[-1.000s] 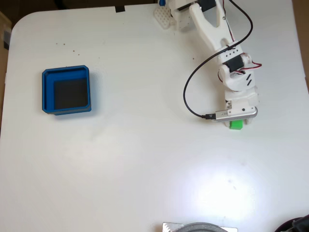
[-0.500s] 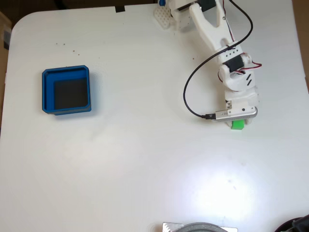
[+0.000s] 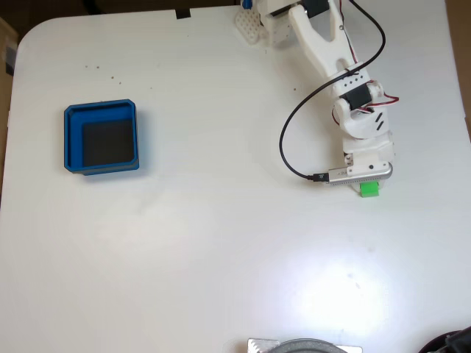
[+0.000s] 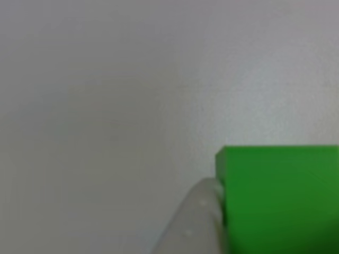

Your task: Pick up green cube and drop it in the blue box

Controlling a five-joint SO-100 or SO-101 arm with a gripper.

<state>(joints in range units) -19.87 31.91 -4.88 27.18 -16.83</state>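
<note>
Rightward the green cube [image 3: 369, 189] has slid; blue box [image 3: 101, 137] well apart.

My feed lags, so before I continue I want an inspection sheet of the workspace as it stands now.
Surface: white table, glare patch near the bottom.
Job's things: green cube at the arm's tip, against a pale finger; blue box far left, nothing inside.
Clutter: tiny dark specks near the top left; grey round object at the bottom edge.
End effector: gripper at the green cube, nearly closed.
Cables: black cable looping off the arm.
Surroundings: dark floor beyond the table edges.
</note>
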